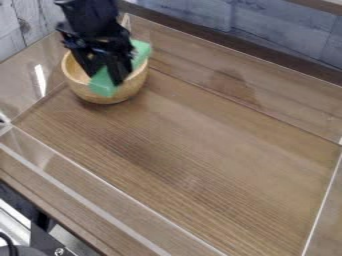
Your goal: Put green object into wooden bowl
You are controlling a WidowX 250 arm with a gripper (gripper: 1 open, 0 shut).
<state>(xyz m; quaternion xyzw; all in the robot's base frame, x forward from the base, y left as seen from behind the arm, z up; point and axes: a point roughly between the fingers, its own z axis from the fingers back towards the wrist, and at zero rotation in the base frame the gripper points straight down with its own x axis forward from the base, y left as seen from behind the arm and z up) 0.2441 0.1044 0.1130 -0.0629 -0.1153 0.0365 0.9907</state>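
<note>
Camera view, the only one, looking down at an angle on a wood-grain counter with low clear walls around it. At the upper left sits the wooden bowl, round and light tan. Directly over it hangs the black claw, pointing steeply down. Its jaws are closed around the green object, a bright green bar held between them. The bar's long axis runs steeply, its upper end tilted toward the right of the picture and showing beside the claw, its lower end poking out beneath the jaws across the bowl's near rim, in front of its outer wall. Whether that lower end touches the bowl cannot be told. The bowl lies beneath the claw but partly behind the bar, so the coming move likely calls for moving a little farther back over the bowl and letting go.
</note>
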